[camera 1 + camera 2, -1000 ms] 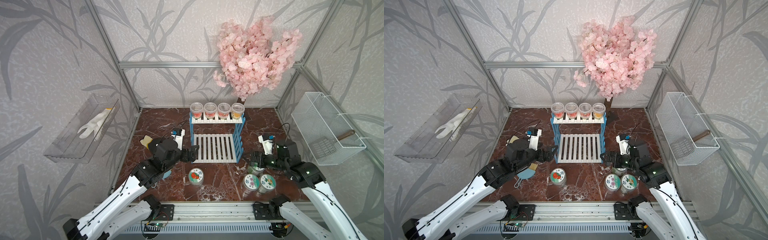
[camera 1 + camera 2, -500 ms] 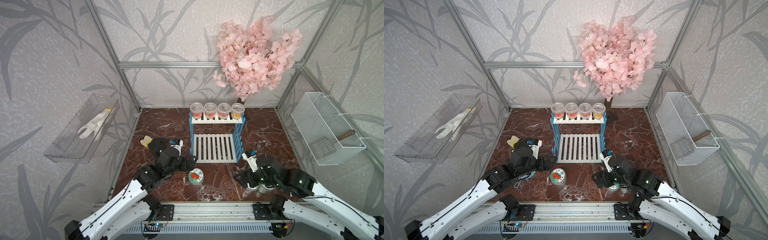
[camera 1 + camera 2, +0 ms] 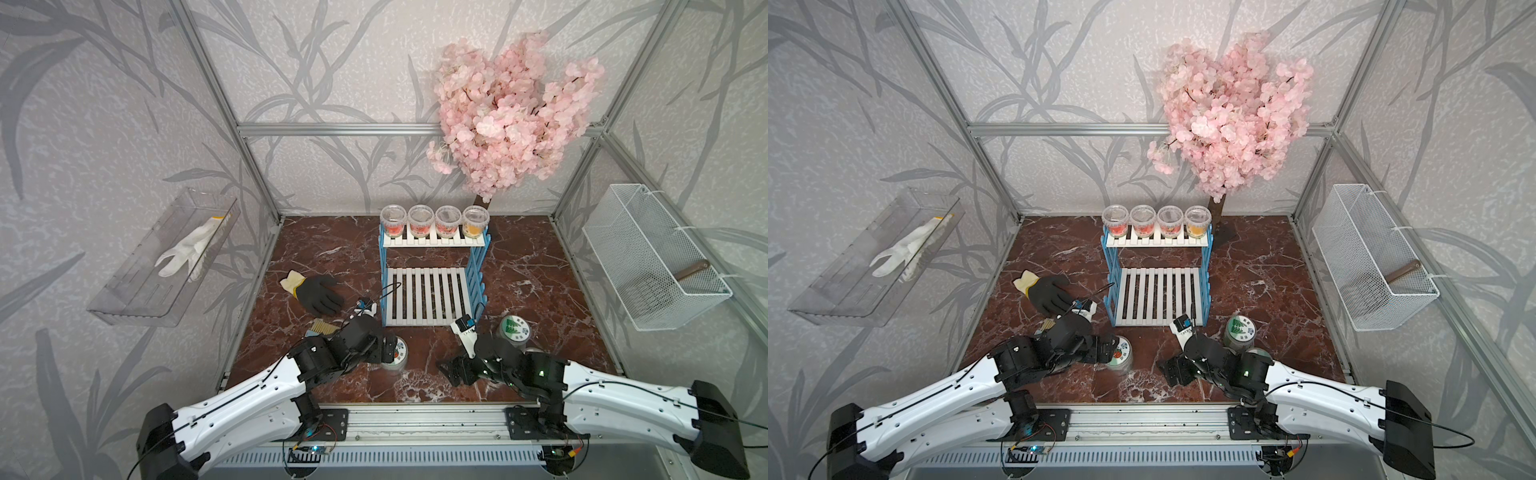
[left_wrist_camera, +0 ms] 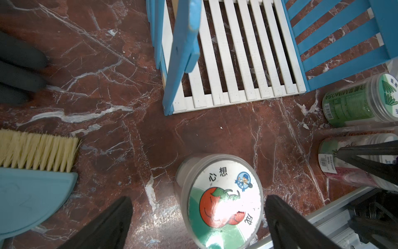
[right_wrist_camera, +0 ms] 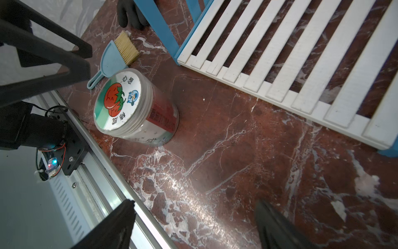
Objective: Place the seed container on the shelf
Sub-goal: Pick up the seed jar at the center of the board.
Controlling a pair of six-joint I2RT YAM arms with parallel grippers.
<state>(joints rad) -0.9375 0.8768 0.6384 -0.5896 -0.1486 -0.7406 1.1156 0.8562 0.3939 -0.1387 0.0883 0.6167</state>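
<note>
The pre-grasp step is in hand. The seed container (image 4: 221,202), the one with a tomato on its lid, is seen standing upright near the front edge of the marble table (image 3: 523,266), just ahead of the front left corner of the shelf (image 3: 428,295). The left gripper (image 4: 198,200) is held over it with the jaws spread wide and nothing gripped. One finger lies to each side of the lid, apparently without touching, though the wrist view is too steep for that to be settled. The right gripper (image 5: 195,202) is parked open and empty over bare marble near the front edge.

Next, the left gripper would have to be lowered until the side wall below the lid is straddled, then closed. The lower board is free; the upper one is filled by four cups (image 3: 434,218).

Against the frame a second ago, the left gripper has been drawn from the shelf's front left corner back toward the front edge. The right arm has been swung off the containers at the right, so that a green-lidded container (image 3: 514,328) is now uncovered. The black glove (image 3: 322,293) is likewise exposed.
</note>
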